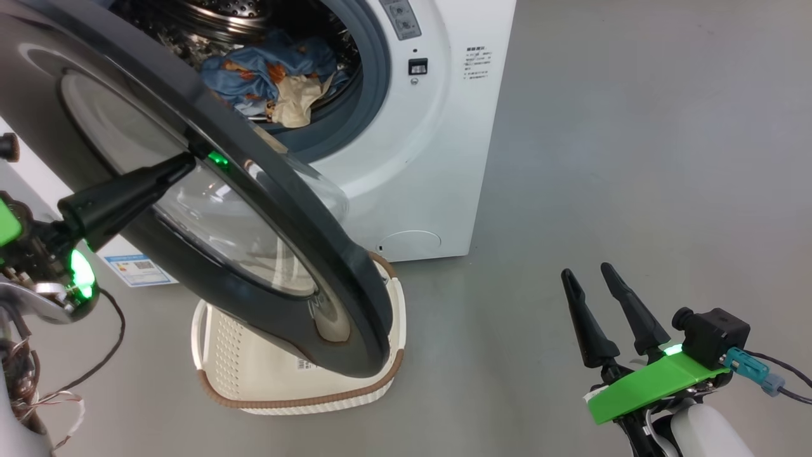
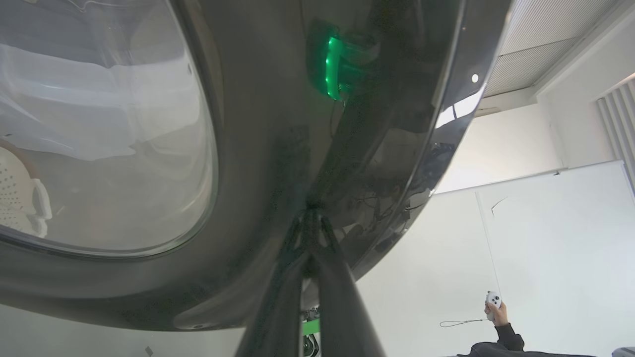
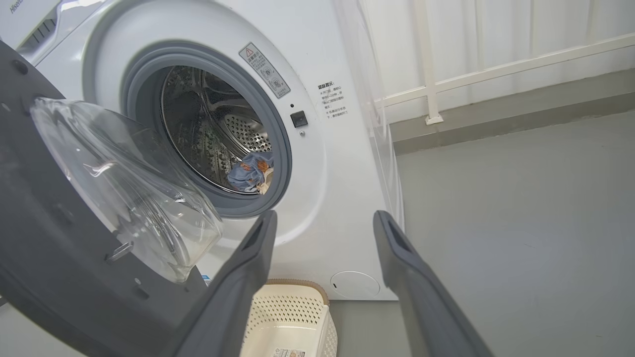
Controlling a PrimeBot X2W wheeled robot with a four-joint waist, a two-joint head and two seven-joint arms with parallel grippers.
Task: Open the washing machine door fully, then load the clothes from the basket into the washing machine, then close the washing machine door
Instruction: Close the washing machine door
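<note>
My left gripper (image 1: 181, 166) is closed, both fingers together, with the tips pressed against the glossy black outer rim of the washing machine door (image 1: 266, 324); in the left wrist view the fingers (image 2: 322, 277) meet on that rim just beside the glass window. In the head view this gripper sits at 9 o'clock. The door stands partly open, running from 10 o'clock down to 6 o'clock across the front of the washing machine (image 1: 419, 158). The clothes (image 1: 266, 73) lie inside the steel drum at 11 o'clock, blue fabric with a cream part at the front. The basket (image 1: 235, 355) rests on the floor at 7 o'clock, under the door's lower edge. My right gripper (image 1: 586, 271) is open, fingers spread and holding nothing, at 4 o'clock, well apart from the machine.
</note>
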